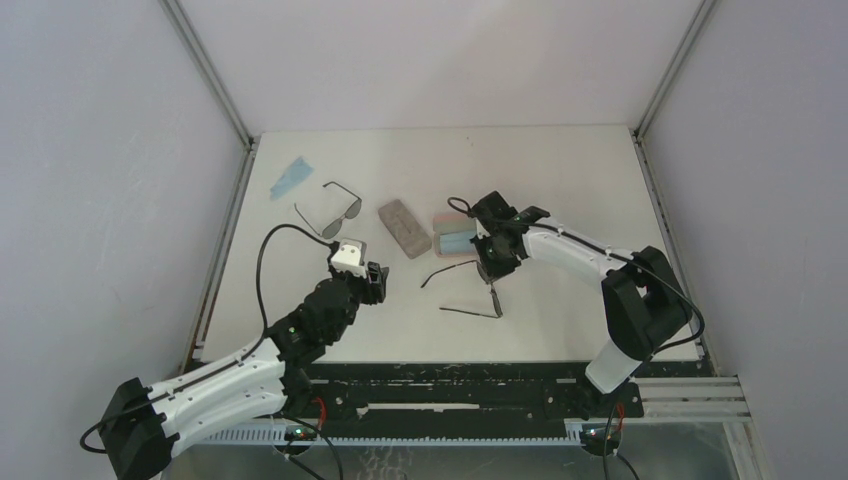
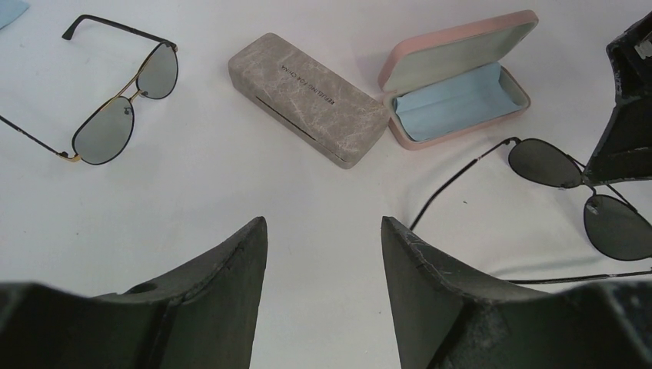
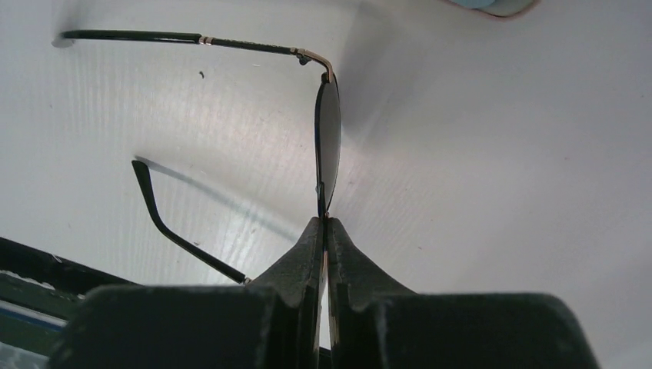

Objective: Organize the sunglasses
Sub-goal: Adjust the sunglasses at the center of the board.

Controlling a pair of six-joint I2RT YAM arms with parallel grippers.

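The round-lens sunglasses [image 1: 492, 300] stand on edge at the table's middle, temples unfolded toward the left. My right gripper [image 1: 490, 276] is shut on the bridge between the lenses. In the right wrist view the gripper [image 3: 324, 223] pinches the bridge, with one lens edge-on beyond it. In the left wrist view these sunglasses [image 2: 607, 223] sit at the right, under the right gripper's fingers [image 2: 627, 131]. The squarish-lens sunglasses [image 1: 337, 211] lie open at the back left and also show in the left wrist view [image 2: 115, 119]. My left gripper [image 1: 378, 280] is open and empty, and shows above bare table in its own view [image 2: 323, 231].
A closed grey-brown case [image 1: 404, 228] lies between the two pairs and shows in the left wrist view [image 2: 307, 96]. An open pink case [image 1: 455, 236] with a light blue cloth inside [image 2: 454, 100] sits just behind the right gripper. A loose blue cloth [image 1: 290, 178] lies far left.
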